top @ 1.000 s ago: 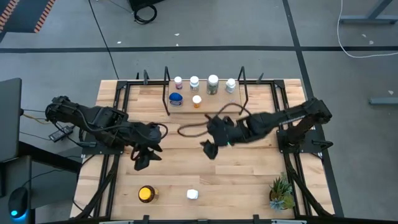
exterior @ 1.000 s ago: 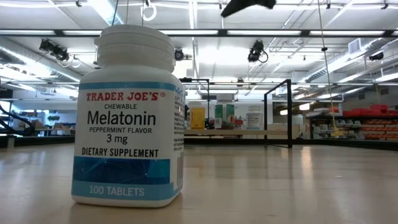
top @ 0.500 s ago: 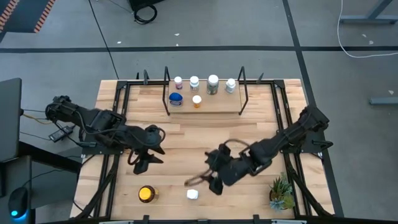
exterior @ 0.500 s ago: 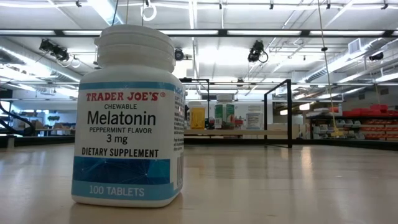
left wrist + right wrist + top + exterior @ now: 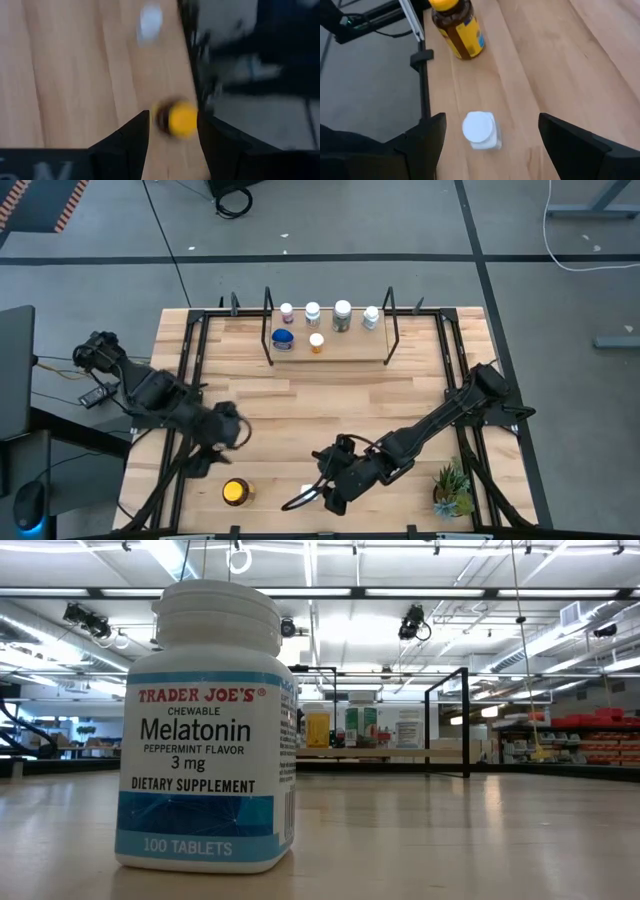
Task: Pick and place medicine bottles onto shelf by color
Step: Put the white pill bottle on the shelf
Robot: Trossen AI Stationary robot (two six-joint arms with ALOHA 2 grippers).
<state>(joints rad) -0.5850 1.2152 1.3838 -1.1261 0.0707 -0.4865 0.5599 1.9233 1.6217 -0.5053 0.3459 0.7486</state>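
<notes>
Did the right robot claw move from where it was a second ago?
Yes. In the high view the right gripper has swung away from the shelf toward the table's near edge, ending open right beside the white bottle.

Wooden table [image 5: 420, 395]: shelf [image 5: 330, 348], bottles [image 5: 236, 492], plant [image 5: 452, 487].

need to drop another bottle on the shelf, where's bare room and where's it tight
The shelf board is bare on its right half, in front of the back row. Tight spot: the left end, where the blue-lidded bottle and small orange bottle stand.
</notes>
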